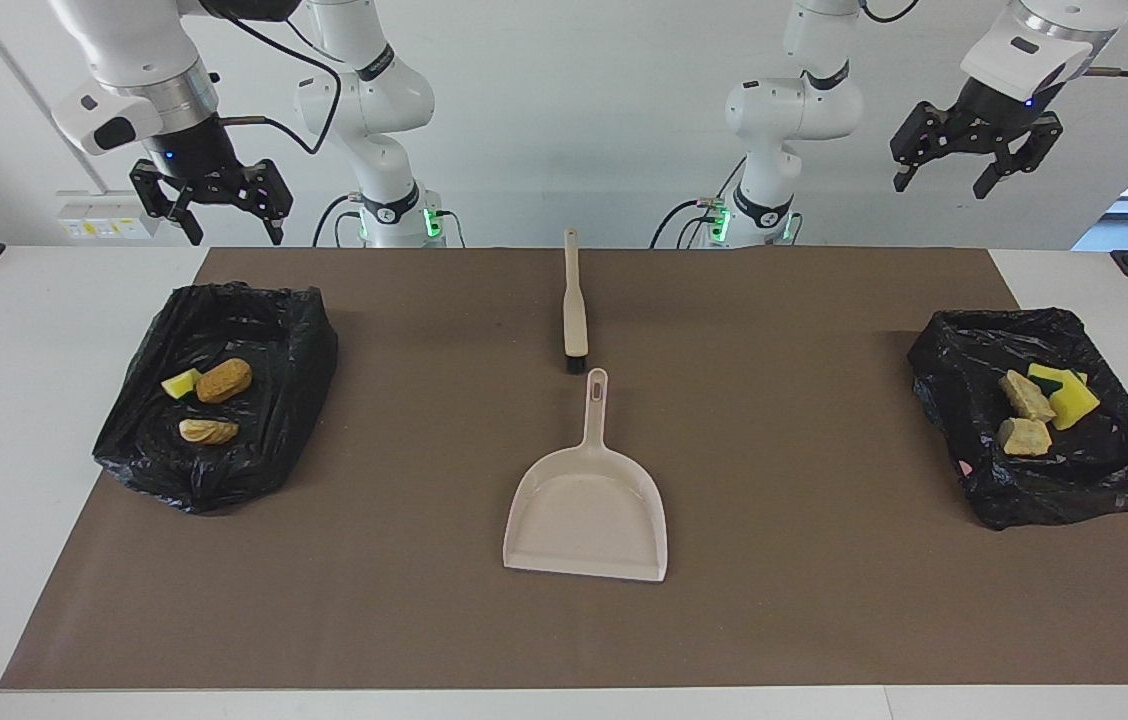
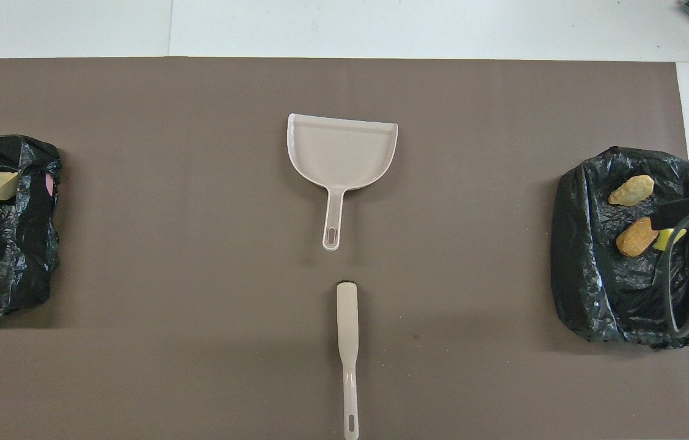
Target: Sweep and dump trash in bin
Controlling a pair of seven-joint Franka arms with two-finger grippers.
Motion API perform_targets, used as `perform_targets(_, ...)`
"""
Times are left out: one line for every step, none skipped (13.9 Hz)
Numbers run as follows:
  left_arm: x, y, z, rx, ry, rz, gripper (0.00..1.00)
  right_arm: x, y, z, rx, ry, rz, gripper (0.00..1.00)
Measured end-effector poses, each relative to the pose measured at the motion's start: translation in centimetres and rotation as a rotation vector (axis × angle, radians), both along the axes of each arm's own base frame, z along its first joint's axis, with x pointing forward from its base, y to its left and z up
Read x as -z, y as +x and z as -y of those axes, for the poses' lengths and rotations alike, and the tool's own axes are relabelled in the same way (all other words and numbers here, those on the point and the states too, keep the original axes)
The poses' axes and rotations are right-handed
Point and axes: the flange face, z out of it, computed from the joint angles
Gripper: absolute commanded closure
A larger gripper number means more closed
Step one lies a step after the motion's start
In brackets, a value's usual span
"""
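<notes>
I see the beige plastic dustpan [image 1: 586, 510] lying mid-mat, with the beige-handled brush [image 1: 574, 305] just nearer the robots than it. No trash lies by the dustpan: the yellow sponge bits and foam chunks [image 1: 1036, 410] sit in the black bag-lined bin [image 1: 1044, 490] toward the left arm's end, and more scraps [image 1: 209, 400] in the second bag-lined bin [image 1: 214, 470] toward the right arm's end. My left gripper [image 1: 969, 165] and right gripper [image 1: 214, 215] both hang raised, jaws spread wide, holding nothing.

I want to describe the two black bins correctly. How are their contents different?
The bin at the right arm's end holds three scraps: a small yellow sponge bit, a brown lump and a pale chunk. The bin at the left arm's end holds larger yellow sponge pieces and two beige foam chunks, no brown lump. Both are lined with crumpled black plastic and sit on the brown mat.
</notes>
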Motion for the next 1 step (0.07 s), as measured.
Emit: perform_targets(0.03,0.01,-0.04,-0.001,0.0,-0.001,0.0,0.0,0.0,0.0,0.0,0.0,0.0,0.0)
